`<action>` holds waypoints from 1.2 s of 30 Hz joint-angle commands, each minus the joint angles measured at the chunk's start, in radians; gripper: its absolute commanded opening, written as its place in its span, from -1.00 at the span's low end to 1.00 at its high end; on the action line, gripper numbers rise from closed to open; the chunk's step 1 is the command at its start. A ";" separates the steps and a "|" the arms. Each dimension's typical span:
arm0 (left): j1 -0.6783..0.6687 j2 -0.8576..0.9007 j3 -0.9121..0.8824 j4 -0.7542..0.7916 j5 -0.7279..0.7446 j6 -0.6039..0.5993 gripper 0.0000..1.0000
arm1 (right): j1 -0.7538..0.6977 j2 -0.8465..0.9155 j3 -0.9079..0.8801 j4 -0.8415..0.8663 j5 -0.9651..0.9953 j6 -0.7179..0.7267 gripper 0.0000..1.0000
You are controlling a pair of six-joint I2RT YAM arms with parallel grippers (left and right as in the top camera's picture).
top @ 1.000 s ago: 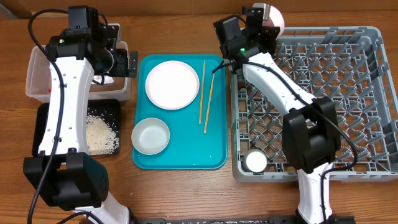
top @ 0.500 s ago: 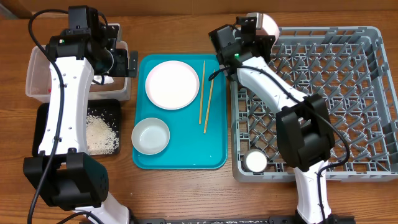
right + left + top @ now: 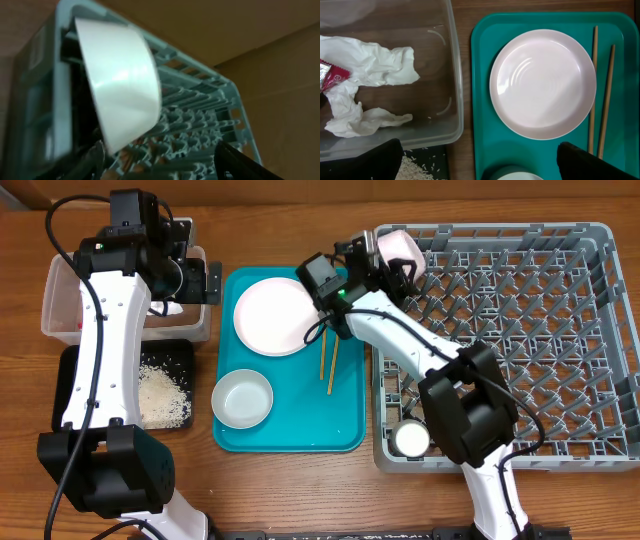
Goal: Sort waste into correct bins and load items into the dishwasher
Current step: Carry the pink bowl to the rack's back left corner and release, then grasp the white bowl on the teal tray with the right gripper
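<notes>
Right gripper (image 3: 392,262) is letting go of a pale bowl (image 3: 398,248) at the grey dish rack's (image 3: 560,330) 10 o'clock corner. Left gripper (image 3: 185,270), jaws spread, hangs over the clear tub (image 3: 452,75) holding crumpled tissue (image 3: 375,65) and a red wrapper (image 3: 331,75). Plate (image 3: 276,317), chopsticks (image 3: 335,360) and a small bowl (image 3: 242,398) lie on the teal tray (image 3: 300,435); rice (image 3: 163,395) fills the black tray (image 3: 72,375).

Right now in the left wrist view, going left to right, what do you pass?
Red wrapper → white tissue → clear tub wall → teal tray rim → white plate → chopsticks.
</notes>
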State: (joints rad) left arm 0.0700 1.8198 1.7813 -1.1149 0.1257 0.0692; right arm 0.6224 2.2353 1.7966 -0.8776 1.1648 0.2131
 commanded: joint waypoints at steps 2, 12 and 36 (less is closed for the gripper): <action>0.002 -0.015 0.028 0.000 -0.006 -0.006 1.00 | -0.002 -0.092 0.024 -0.101 -0.174 0.141 0.47; 0.002 -0.015 0.028 0.000 -0.006 -0.006 1.00 | -0.016 -0.283 0.154 -0.242 -0.947 0.166 0.51; 0.002 -0.015 0.028 0.000 -0.006 -0.006 1.00 | 0.231 -0.084 -0.142 0.059 -1.420 0.447 -0.46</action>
State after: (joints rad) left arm 0.0700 1.8198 1.7813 -1.1145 0.1257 0.0692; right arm 0.8570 2.1429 1.6588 -0.8261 -0.2626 0.6456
